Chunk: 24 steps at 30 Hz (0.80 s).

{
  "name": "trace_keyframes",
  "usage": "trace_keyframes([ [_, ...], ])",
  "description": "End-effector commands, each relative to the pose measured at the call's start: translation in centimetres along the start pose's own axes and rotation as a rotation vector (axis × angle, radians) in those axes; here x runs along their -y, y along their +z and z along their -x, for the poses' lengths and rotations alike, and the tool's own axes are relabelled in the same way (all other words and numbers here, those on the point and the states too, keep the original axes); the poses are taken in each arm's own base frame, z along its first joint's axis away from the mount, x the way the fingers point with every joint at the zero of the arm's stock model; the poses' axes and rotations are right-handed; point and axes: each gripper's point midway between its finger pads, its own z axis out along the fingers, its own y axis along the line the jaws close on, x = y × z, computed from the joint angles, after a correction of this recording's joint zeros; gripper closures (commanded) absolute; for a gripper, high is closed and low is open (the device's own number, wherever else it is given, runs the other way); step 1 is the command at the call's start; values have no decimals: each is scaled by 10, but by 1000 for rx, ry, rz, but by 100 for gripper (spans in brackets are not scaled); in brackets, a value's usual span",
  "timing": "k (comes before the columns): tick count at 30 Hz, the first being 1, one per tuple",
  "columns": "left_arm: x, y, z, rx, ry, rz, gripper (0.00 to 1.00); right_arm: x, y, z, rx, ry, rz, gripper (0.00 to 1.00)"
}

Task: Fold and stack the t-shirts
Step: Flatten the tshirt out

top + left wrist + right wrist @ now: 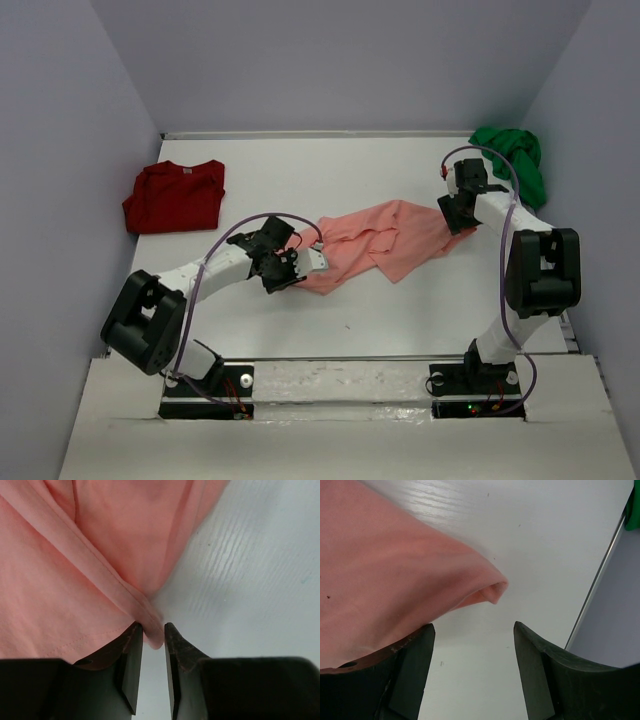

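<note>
The salmon-pink t-shirt (385, 240) lies crumpled across the middle of the table. My left gripper (288, 265) sits at its left end, jaws nearly together, pinching a folded hem of that shirt (75, 580) between its fingertips (132, 635). My right gripper (458, 215) hovers at the shirt's right end and stands open. A corner of the pink cloth (385, 570) lies just ahead of its jaws, with nothing between them. The dark red t-shirt (175, 195) lies folded at the far left. The bright green t-shirt (512, 155) is bunched at the far right corner.
Grey walls close the table on the left, back and right. A metal rail (320, 134) runs along the back edge, and the right edge strip (600, 575) shows close to my right gripper. A sliver of green cloth (634, 510) shows beyond it.
</note>
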Motion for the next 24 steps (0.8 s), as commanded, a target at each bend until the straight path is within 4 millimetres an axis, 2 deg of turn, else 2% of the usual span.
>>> trace_keyframes([
  [1, 11, -12, 8, 39, -10, -17, 66, 3, 4, 4, 19, 10, -12, 31],
  [5, 15, -3, -4, 7, -22, -17, 66, 2, 3, 3, 17, 8, -8, 31],
  [14, -2, 18, -19, -62, -45, 67, 66, 1, 2, 2, 19, 6, -2, 31],
  [18, -11, 20, -18, -65, -52, 106, 65, 0, 4, 0, 15, 1, 2, 31],
  [24, -10, 13, -9, -30, -50, 106, 62, -1, 6, -2, 8, -8, 5, 31],
])
